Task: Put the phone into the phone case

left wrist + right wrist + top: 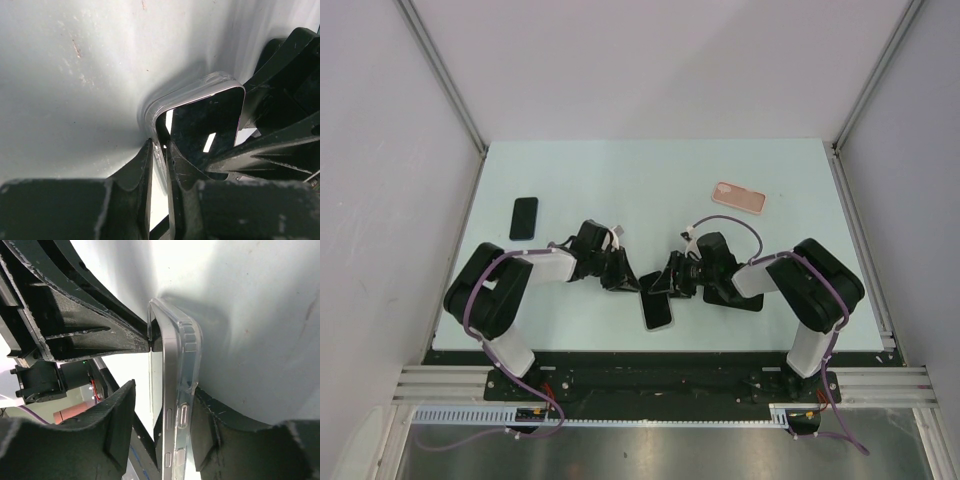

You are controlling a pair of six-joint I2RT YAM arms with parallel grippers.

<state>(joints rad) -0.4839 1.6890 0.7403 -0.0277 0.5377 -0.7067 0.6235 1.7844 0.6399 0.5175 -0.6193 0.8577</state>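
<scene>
Left gripper (159, 150): your jaws stand narrow, pinched on the rim of the clear phone case (155, 107) at one corner. Right gripper (165, 395): you straddle the same case. One finger (207, 435) touches its back; the other stands off the screen with a gap. The phone (169, 380) sits inside the case, between both grippers, near-centre on the table (620, 180). Further back lie a black phone (523, 217) and a pink case (739, 198), well apart.
</scene>
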